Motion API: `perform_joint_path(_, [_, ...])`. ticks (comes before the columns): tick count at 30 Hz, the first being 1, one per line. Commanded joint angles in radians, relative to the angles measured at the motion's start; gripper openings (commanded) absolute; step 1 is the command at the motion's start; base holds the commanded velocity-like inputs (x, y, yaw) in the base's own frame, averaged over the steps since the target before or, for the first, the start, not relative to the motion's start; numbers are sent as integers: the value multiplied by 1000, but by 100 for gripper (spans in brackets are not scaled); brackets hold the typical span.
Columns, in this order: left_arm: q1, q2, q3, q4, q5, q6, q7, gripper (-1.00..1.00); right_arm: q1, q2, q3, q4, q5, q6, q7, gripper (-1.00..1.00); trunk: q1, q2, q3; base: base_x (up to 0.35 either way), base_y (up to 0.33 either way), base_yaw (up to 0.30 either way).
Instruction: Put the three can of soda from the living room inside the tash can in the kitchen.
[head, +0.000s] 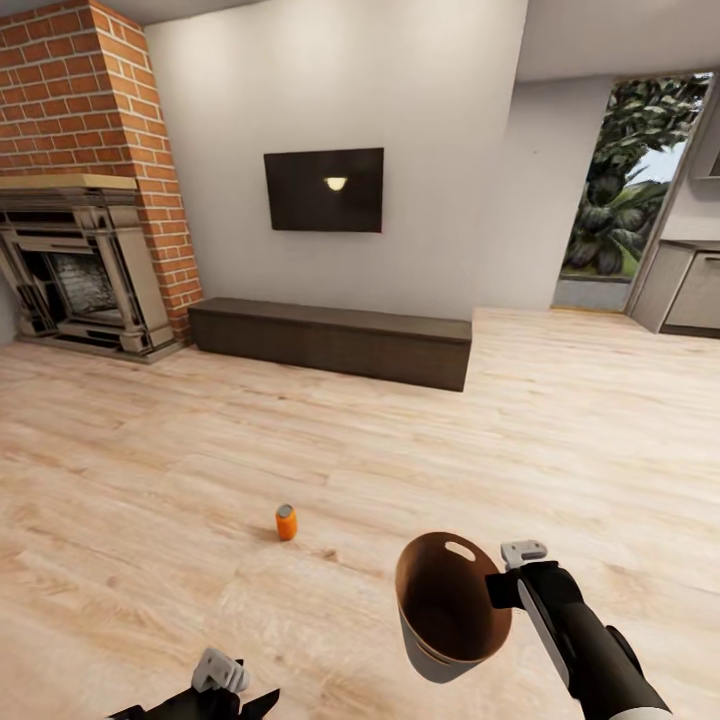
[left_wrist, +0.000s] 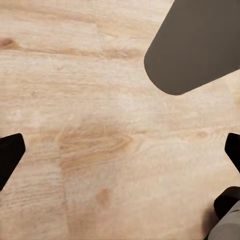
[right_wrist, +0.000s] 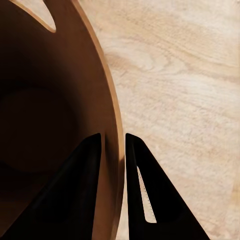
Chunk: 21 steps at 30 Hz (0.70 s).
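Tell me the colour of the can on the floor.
The can is orange, clearest in the head view.

Head camera looks down over the plank floor (head: 500, 420); both wrist cameras face that floor closely.

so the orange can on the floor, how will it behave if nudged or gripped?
The orange can stands upright on bare plank floor, narrow for its height, so a side nudge would probably tip it. Once down, the round body likely rolls. It looks small and smooth, so probably light and perhaps slippery in the left tool.
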<state>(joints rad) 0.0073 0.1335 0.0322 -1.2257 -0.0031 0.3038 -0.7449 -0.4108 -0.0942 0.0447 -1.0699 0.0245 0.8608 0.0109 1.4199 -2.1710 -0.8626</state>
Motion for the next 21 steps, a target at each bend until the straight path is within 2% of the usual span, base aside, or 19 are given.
perform_joint_path(1, [0,0,0,0,0,0,0,100,0,-2,0,0,-12,0,5,-100,0,0,0,347,1,0])
perform_joint_path(21, [0,0,0,0,0,0,-1,100,0,-9,0,1,-12,0,6,-100,0,0,0,347,0,0])
